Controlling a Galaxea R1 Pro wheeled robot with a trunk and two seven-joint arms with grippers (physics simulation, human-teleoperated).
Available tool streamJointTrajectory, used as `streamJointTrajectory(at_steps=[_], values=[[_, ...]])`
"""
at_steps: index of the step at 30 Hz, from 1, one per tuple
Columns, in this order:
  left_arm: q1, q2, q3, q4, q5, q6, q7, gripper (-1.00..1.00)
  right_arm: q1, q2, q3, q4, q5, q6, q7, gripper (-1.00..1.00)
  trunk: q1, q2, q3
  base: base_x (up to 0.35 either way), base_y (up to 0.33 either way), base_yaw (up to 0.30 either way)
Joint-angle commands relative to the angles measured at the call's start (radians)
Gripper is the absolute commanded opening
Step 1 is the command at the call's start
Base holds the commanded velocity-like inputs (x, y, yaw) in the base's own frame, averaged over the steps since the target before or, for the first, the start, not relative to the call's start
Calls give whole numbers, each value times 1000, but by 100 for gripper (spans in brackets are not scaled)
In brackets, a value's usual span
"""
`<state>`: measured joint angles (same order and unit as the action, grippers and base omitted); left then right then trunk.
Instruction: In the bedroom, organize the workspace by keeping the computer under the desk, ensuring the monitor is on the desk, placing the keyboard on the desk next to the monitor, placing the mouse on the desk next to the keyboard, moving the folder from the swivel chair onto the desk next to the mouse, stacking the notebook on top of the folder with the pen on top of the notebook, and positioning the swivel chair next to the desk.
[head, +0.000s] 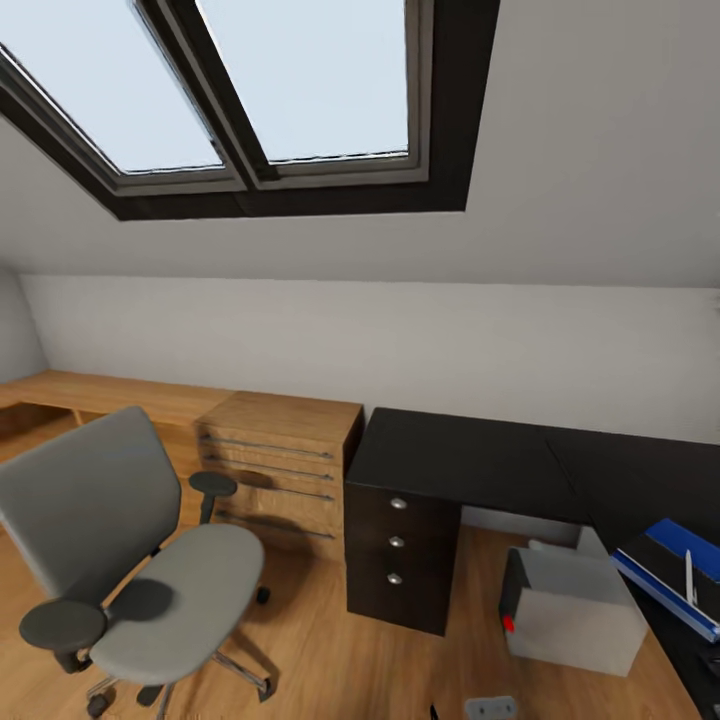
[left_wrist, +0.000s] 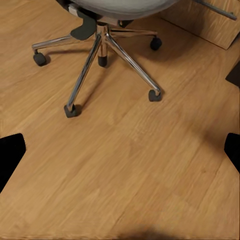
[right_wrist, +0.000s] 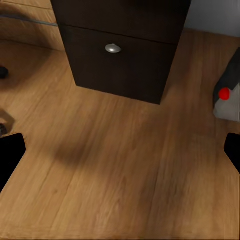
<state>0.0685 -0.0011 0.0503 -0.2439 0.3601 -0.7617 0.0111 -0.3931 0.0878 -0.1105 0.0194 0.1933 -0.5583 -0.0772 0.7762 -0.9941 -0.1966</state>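
Note:
The grey swivel chair (head: 130, 560) stands on the floor left of the black desk (head: 470, 460), apart from it; its chrome base (left_wrist: 105, 50) lies ahead of my left gripper (left_wrist: 120, 155), which is open and empty. The light grey computer (head: 575, 610) sits on the floor under the desk. At the desk's right end, the blue folder (head: 668, 528) carries the dark notebook (head: 660, 560) with the white pen (head: 690, 578) on top. My right gripper (right_wrist: 120, 155) is open above bare floor, facing the drawer unit (right_wrist: 120, 50) and the computer's red dot (right_wrist: 225, 93). Monitor, keyboard and mouse are out of view.
A light wooden drawer chest (head: 280, 470) stands against the desk's left side, with a low wooden bench (head: 90, 392) running along the wall beyond it. A sloped ceiling with a skylight (head: 250, 90) hangs overhead. Wooden floor (head: 320, 640) lies between the chair and the drawers.

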Motion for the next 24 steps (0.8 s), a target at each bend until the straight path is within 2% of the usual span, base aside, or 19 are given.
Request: streamJointTrajectory(at_steps=[1, 12, 24], values=[[1, 0, 5, -2, -6, 0, 1, 100, -1, 0, -8, 2, 11, -3, -6, 100, 0, -1, -1, -300, 0, 10], [1, 0, 5, -2, -6, -1, 1, 100, -1, 2, -8, 2, 11, 1, -6, 100, 0, -1, -2, -251, 5, 21], [1, 0, 6, -2, -6, -2, 1, 100, -1, 3, -8, 2, 12, 3, -6, 100, 0, -1, -16, -35, 50, 128]])
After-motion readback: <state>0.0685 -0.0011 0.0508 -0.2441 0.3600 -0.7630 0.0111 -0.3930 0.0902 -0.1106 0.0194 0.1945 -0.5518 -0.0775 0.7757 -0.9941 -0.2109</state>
